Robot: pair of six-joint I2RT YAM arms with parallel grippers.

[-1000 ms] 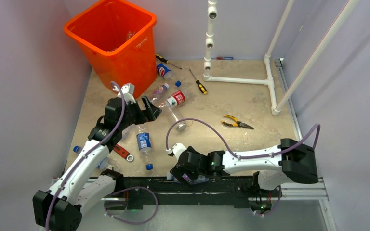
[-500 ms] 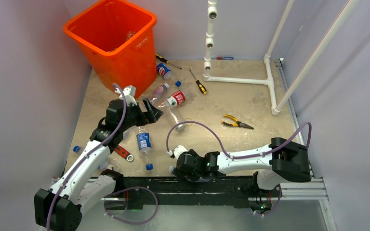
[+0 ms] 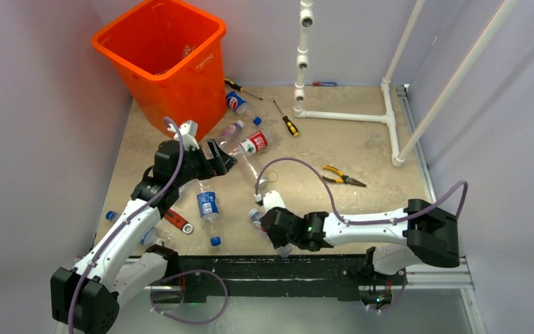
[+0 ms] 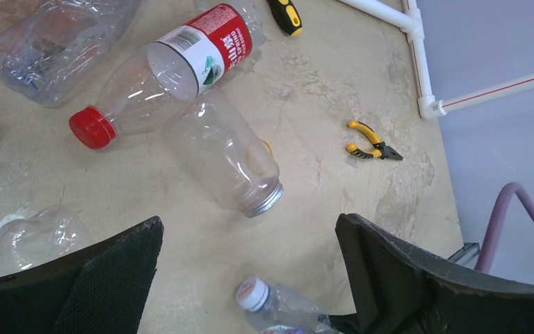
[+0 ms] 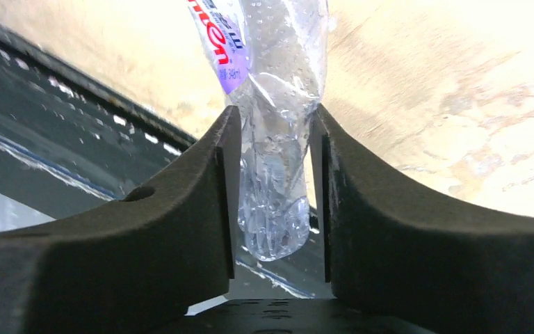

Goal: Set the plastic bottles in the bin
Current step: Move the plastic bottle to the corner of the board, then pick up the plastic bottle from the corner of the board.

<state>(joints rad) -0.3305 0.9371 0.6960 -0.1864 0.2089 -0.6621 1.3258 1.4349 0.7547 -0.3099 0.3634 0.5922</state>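
My right gripper (image 5: 274, 118) is shut on a crumpled clear plastic bottle (image 5: 278, 62) with a purple-and-red label, gripping its lower body. In the top view this gripper (image 3: 267, 224) is near the table's front edge, and the bottle's white cap (image 3: 254, 216) pokes out to its left. My left gripper (image 4: 249, 224) stands open and holds nothing. It hovers (image 3: 221, 157) over a red-labelled bottle (image 4: 181, 62) and a clear bottle (image 4: 226, 156) with a silver cap. More bottles (image 3: 236, 103) lie at the left (image 3: 208, 205) and by the bin. The orange bin (image 3: 181, 90) stands at the back left.
Yellow-handled pliers (image 3: 341, 177), two screwdrivers (image 3: 288, 124) (image 3: 240, 87) and a red-handled wrench (image 3: 177, 219) lie on the table. A white pipe frame (image 3: 348, 116) stands at the back right. A black rail (image 3: 250, 268) runs along the front edge. Blue-capped bottles lie at the left.
My right gripper has closed on the purple-labelled bottle and drawn back from the front rail toward the table's middle. The left arm has barely moved.
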